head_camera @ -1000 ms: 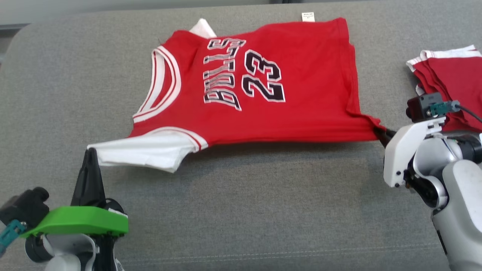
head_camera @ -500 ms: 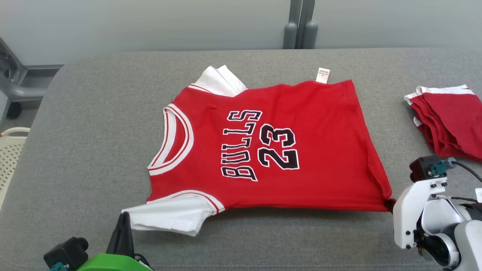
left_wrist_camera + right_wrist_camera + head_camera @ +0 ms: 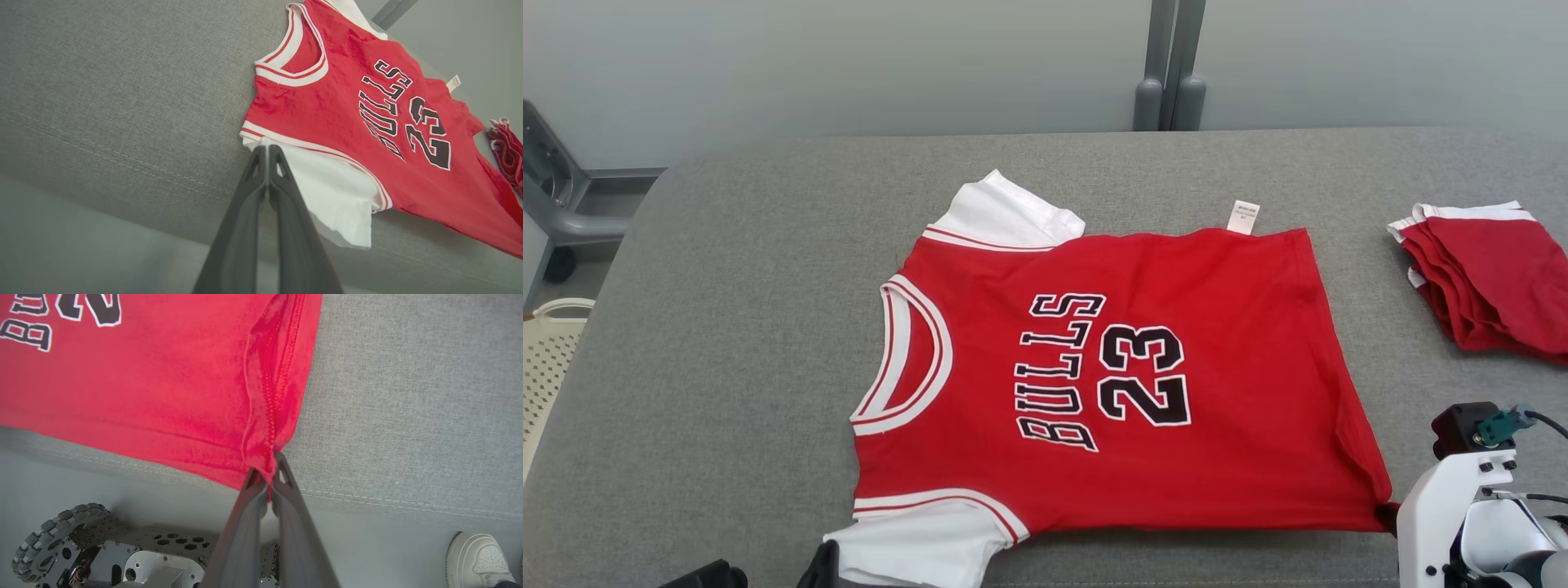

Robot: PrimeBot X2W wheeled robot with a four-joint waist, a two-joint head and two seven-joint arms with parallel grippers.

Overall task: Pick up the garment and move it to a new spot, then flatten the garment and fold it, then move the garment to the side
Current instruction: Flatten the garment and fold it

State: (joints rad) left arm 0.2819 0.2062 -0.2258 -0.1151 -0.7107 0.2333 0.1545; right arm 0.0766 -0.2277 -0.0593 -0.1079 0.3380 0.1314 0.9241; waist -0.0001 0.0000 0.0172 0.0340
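Head view: had tilted upward.
Left gripper [image 3: 265,143]: pinched white sleeve [image 3: 327,183] of red-and-white fabric jersey [image 3: 1225,327], seven o'clock.
Right gripper [image 3: 267,465]: pinched hem [image 3: 282,375], five o'clock.

**The tally, kind by kind**

One red jersey [image 3: 1111,367], mid-frame, with one white label [image 3: 1244,217]. One pile of folded red garments [image 3: 1486,278] at the right, perhaps five layers. Two grippers: left gripper [image 3: 266,143], right gripper [image 3: 269,465]. One basket [image 3: 551,359] at the left edge. Right wrist view: one shoe [image 3: 476,559] lower right, one wheel [image 3: 53,535] lower left.
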